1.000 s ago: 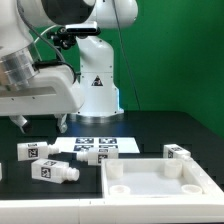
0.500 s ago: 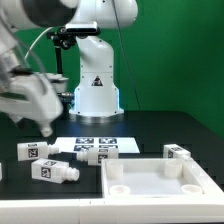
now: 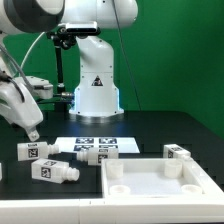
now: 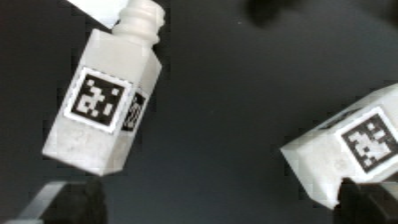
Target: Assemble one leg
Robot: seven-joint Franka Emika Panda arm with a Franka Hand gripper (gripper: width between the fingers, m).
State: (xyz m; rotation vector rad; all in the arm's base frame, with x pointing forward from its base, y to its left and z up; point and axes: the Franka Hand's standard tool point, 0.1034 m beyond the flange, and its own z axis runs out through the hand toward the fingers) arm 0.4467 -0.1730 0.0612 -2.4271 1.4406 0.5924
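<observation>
Several white legs with tag markers lie on the black table: one at the exterior view's far left (image 3: 33, 152), one in front of it (image 3: 56, 171), one by the marker board (image 3: 92, 155) and one behind the panel (image 3: 178, 152). My gripper (image 3: 32, 130) hangs just above the far-left leg, fingers pointing down. In the wrist view a leg (image 4: 111, 100) lies with its round peg pointing away, and a second leg (image 4: 365, 145) lies beside it. My gripper (image 4: 217, 205) is open and empty, and its dark fingertips (image 4: 63, 205) stand wide apart above the table.
The large white square panel (image 3: 160, 182) with raised rim and corner sockets lies at the front on the exterior view's right. The marker board (image 3: 110, 143) lies flat in the middle. The robot's white base (image 3: 96, 85) stands behind it.
The arm has swung toward the exterior view's left and lowered. The gripper now hangs over the far-left leg. The parts on the table have not moved.
</observation>
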